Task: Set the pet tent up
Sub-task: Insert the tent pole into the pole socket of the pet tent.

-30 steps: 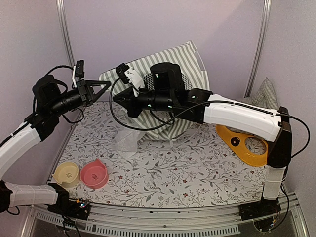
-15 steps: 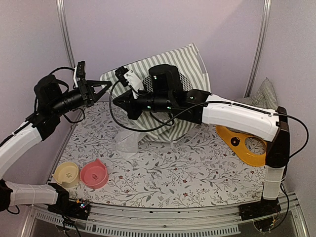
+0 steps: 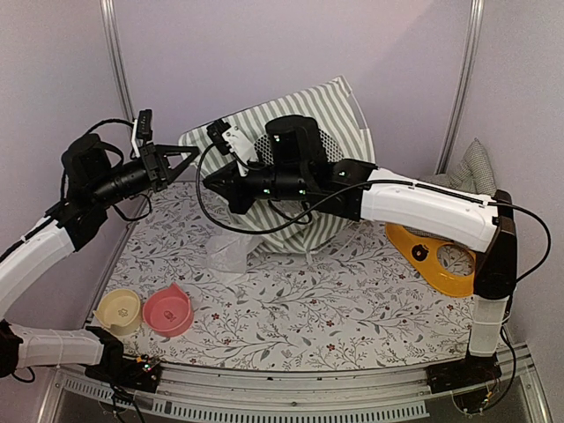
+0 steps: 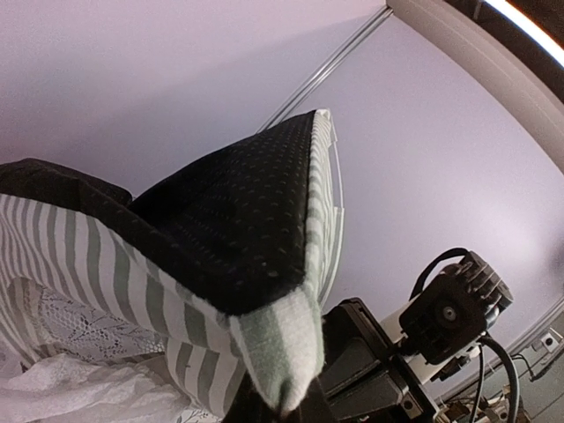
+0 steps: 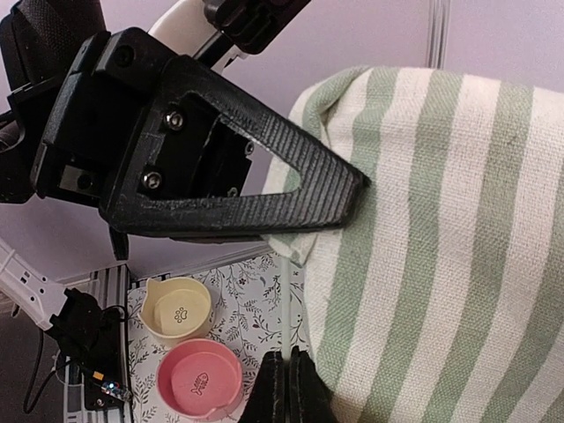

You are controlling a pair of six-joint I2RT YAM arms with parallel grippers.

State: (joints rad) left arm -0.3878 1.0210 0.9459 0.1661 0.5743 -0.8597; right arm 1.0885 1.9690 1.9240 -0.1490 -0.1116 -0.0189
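Left gripper (image 3: 192,152) pinches the pet tent (image 3: 339,106) corner; right gripper (image 5: 286,383) fingers pressed together. Fabric looks light and floppy, so grab hems and corners.

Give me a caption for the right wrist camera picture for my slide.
Left gripper pinches a corner of the striped pet tent; yellow bowl and pink bowl sit on the table below.

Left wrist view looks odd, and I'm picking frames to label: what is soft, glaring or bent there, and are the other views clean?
Left wrist: the nearest corner of the pet tent is soft, a bright strip glares top right, the frame bar bows. Right wrist: the left gripper and the fabric weave are sharp. Top external: even light, faint shadows, no blur.
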